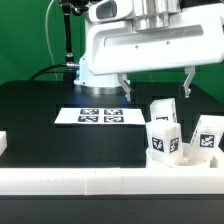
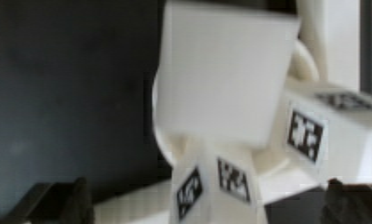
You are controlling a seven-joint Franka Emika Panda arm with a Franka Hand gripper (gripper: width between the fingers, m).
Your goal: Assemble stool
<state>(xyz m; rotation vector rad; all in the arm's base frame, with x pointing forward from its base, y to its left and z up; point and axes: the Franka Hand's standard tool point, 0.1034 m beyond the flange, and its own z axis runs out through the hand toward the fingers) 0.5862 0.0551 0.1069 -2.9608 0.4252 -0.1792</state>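
At the exterior view's left edge a small white block (image 1: 3, 145) sits on the black table (image 1: 40, 110), and a long white rail (image 1: 70, 180) runs along the front. Further right, near the middle, the marker board (image 1: 103, 115) lies flat on the table. Right of it hangs the claw (image 1: 157, 88), its two fingers (image 1: 125, 88) spread wide but not fully, nothing between them and nothing gripped. The jaws straddle the air above the stool parts, and no contact with them shows. Below, on the exterior view's right, the stool's loose pieces are clustered just behind the rail: a rear leg (image 1: 161, 108) stands roughly under the gap between the fingers, a front leg (image 1: 163, 138) with a square tag stands before it, and another tagged leg (image 1: 206, 138) is beside that, further right. In the wrist view the blocky white legs crowd close together, one plain face (image 2: 227, 70) large in the middle and tagged faces around it, with a curved white edge that looks like the round seat (image 2: 179, 148) showing beneath them; how the pieces touch is too blurred to tell
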